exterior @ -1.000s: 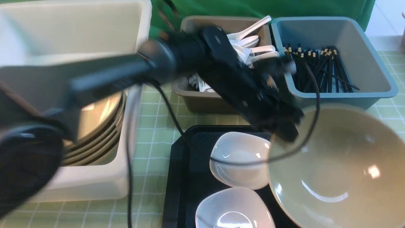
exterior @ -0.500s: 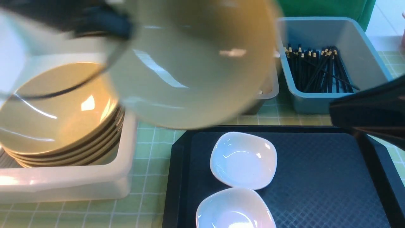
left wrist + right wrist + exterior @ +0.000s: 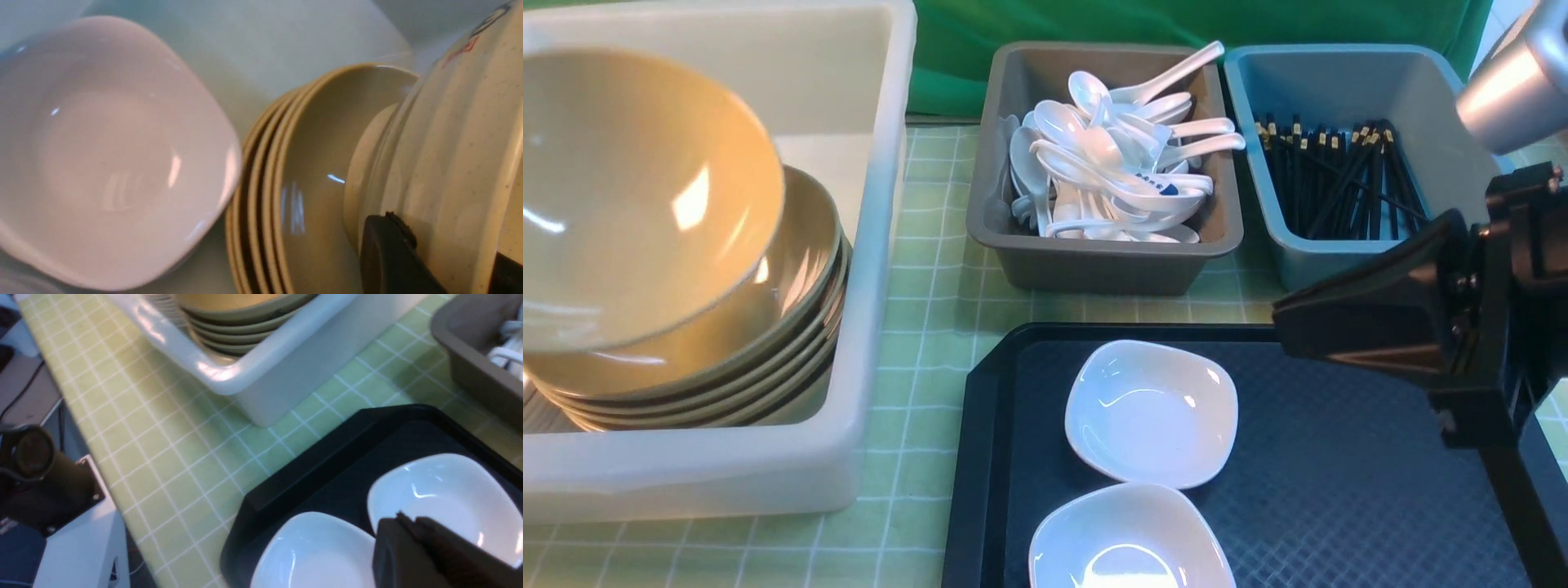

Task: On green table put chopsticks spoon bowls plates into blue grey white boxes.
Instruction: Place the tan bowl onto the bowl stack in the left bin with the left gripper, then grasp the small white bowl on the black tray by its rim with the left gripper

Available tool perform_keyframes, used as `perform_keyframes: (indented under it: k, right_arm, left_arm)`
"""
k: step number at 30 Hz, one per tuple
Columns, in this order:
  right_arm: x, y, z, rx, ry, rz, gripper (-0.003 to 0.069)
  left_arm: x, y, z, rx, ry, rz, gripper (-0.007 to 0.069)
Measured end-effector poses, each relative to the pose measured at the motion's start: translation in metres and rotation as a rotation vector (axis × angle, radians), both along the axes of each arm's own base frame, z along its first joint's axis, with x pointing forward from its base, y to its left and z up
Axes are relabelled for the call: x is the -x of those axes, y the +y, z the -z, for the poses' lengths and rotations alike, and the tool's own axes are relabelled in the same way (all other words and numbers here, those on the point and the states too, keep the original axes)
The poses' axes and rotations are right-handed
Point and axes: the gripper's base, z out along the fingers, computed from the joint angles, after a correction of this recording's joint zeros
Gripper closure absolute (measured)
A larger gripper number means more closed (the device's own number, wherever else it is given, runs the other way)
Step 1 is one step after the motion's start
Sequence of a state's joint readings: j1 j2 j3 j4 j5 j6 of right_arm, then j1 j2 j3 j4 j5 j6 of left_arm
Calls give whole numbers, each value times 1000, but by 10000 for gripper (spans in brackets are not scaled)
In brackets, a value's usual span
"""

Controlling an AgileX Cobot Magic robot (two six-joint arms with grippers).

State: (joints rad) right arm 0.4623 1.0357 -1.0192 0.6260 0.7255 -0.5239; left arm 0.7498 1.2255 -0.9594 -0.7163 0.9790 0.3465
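A tan bowl (image 3: 637, 196) hangs tilted over the stack of bowls (image 3: 792, 327) in the white box (image 3: 882, 245). My left gripper (image 3: 445, 241) is shut on its rim, one black finger (image 3: 388, 253) against the bowl's outside (image 3: 449, 143); the front view does not show it. A white plate (image 3: 102, 155) lies in that box beside the stack. Two more plates (image 3: 1152, 412) (image 3: 1127, 543) rest on the black tray (image 3: 1339, 490). My right gripper (image 3: 1290, 331) hovers shut and empty over the tray's right side, its tips (image 3: 402, 526) near the farther plate (image 3: 445, 494).
The grey box (image 3: 1094, 265) holds several white spoons (image 3: 1111, 171). The blue box (image 3: 1307, 261) holds several black chopsticks (image 3: 1347, 188). Both stand behind the tray on the green table (image 3: 931, 294). The right arm's black body covers the tray's right edge.
The held bowl has swung left from above the grey box to above the stack in the white box. The right gripper has come further in over the tray from the right.
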Motion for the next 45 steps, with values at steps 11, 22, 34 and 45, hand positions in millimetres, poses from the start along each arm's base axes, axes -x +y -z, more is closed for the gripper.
perform_keyframes:
  k: [11,22,34,45]
  right_arm:
    - [1,1,0,1,7,-10,599]
    - [-8,2,7,28,57,34,419]
    - [-93,2,96,138,484,373,220]
    - [-70,-6,56,57,283,191,216]
  left_arm:
    - [-16,-14,22,39,161,-9,583]
    - [-26,-36,20,-73,259,46,113]
    - [-25,-79,-64,-239,142,316,-39]
    - [-40,-237,-44,-84,-93,965,41]
